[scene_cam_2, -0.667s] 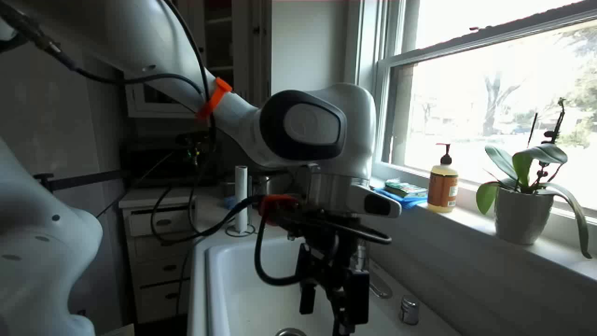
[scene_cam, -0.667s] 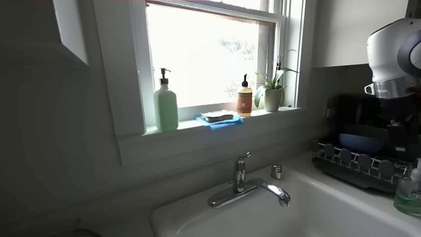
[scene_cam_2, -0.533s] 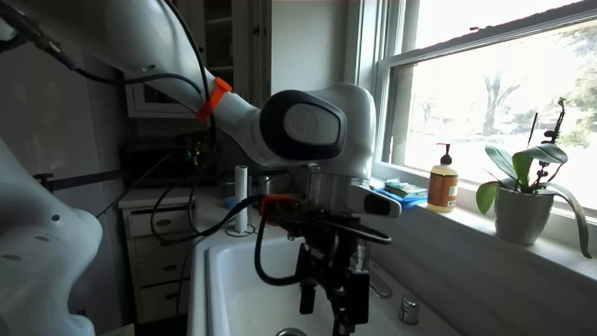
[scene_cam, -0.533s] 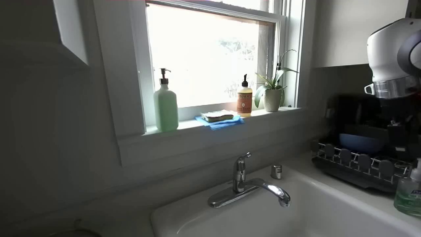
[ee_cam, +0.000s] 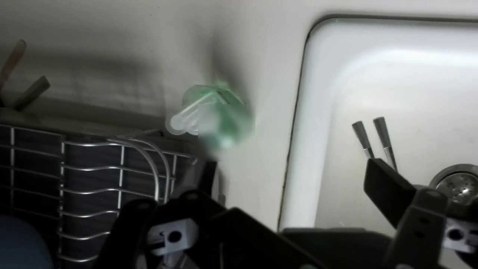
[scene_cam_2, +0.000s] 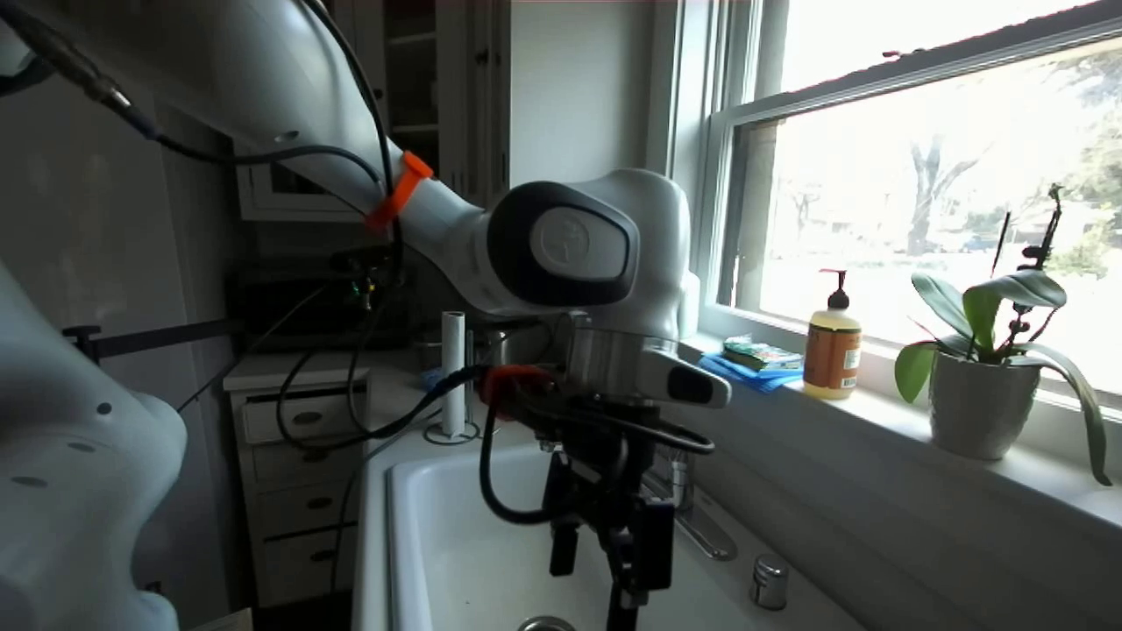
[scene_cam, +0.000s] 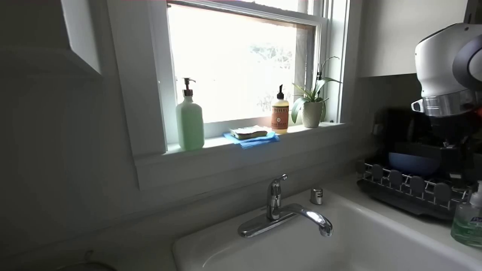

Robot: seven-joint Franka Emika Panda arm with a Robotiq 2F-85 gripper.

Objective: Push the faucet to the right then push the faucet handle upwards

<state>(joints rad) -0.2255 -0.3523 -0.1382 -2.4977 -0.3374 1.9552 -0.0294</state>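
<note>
The chrome faucet (scene_cam: 311, 215) stands on the sink's back ledge, its spout pointing over the basin. The short faucet handle (scene_cam: 279, 179) sits on top of its upright body. In an exterior view the faucet (scene_cam_2: 710, 538) is partly hidden behind my gripper (scene_cam_2: 607, 561), and the handle is hidden there. My gripper is open and empty, apart from the faucet and on the dish-rack side of it. In the wrist view the gripper (ee_cam: 298, 181) spans the sink edge with its fingers (ee_cam: 388, 192) wide apart. The faucet is out of the wrist view.
A dish rack (scene_cam: 410, 184) and a green sanitizer bottle (scene_cam: 467, 222) stand beside the sink (ee_cam: 306, 149). Utensils (ee_cam: 381, 130) lie in the basin. A chrome cap (scene_cam: 316, 196) stands near the faucet. Bottles and a potted plant (scene_cam: 311, 113) line the sill.
My arm and gripper have shifted a little to the left in both exterior views, and the gripper has tilted slightly. More of the faucet shows behind it. The faucet has not moved.
</note>
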